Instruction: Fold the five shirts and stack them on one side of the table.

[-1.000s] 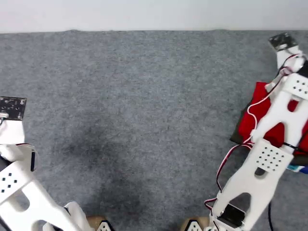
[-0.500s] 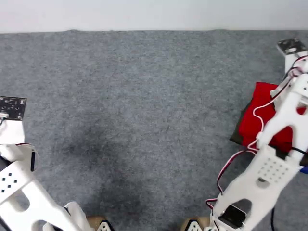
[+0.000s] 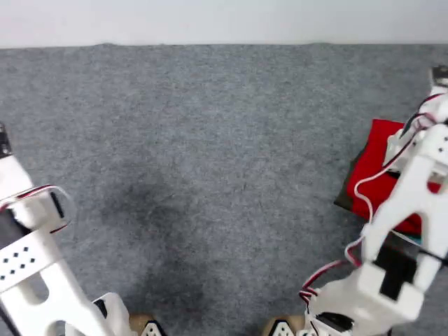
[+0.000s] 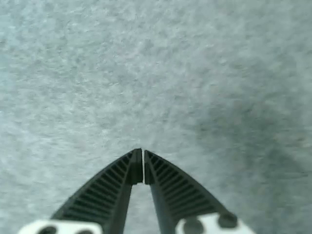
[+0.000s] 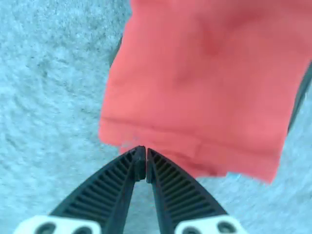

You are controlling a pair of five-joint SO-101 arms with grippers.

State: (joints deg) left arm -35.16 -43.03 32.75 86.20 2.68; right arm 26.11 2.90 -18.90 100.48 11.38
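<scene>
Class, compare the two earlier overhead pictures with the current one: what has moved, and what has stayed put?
The right arm drew back toward its base and swung toward the right edge of the table, uncovering more of the red shirt. The left arm held still at first, then moved forward and slightly right. No grasp or release shows. The red shirt stayed where it lay.

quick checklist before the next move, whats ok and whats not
1. Left pincer shut with nothing in it, over the grey carpeted table: ok.
2. Right pincer shut at the hem of the red folded cloth shirt; it does not pinch the hem: ok.
3. Red shirt lies folded flat on the right arm's side: ok.
4. All five shirts stacked: cannot tell; a dark fabric edge peeks from beneath the red one.
</scene>
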